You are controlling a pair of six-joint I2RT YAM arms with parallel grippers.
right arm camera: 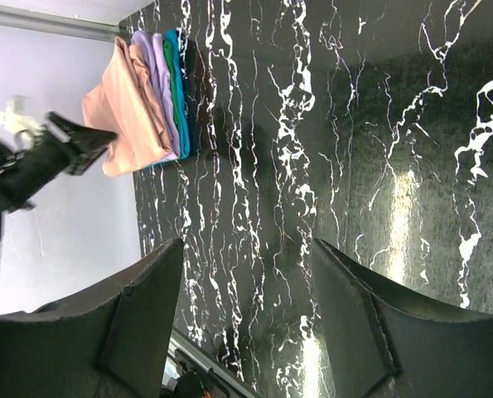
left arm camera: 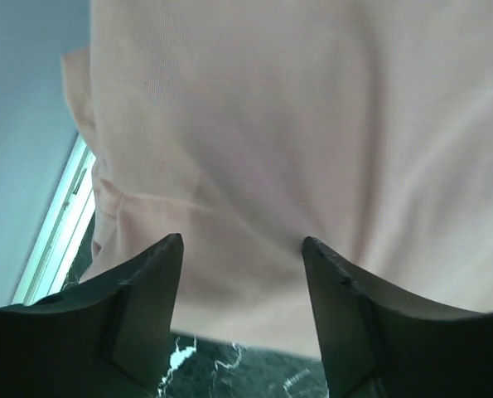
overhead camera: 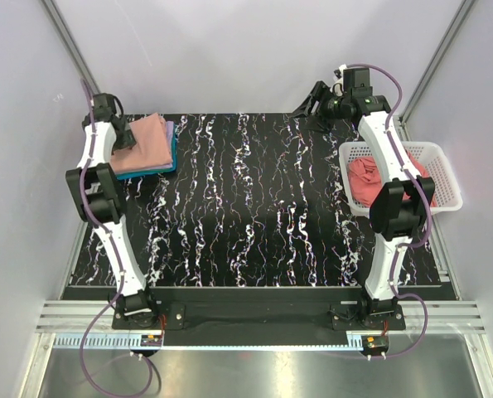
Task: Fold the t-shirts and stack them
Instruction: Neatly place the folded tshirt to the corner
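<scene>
The folded stack, a salmon-pink t-shirt [overhead camera: 142, 143] over lavender t-shirt [right arm camera: 165, 91] and teal t-shirt [right arm camera: 178, 93], lay at the table's [overhead camera: 246, 215] far-left corner. The left gripper [left arm camera: 242, 241] hung at its left edge, jaws apart, clamping nothing. A crumpled rose-pink t-shirt [overhead camera: 364, 181] waited in the white lattice basket [overhead camera: 441, 166], nearer the right gripper [right arm camera: 246, 249], parked beyond it, jaws wide and empty.

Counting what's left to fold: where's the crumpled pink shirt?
Top view: the shirt lies in the basket at the table's right edge, behind the right arm.
</scene>
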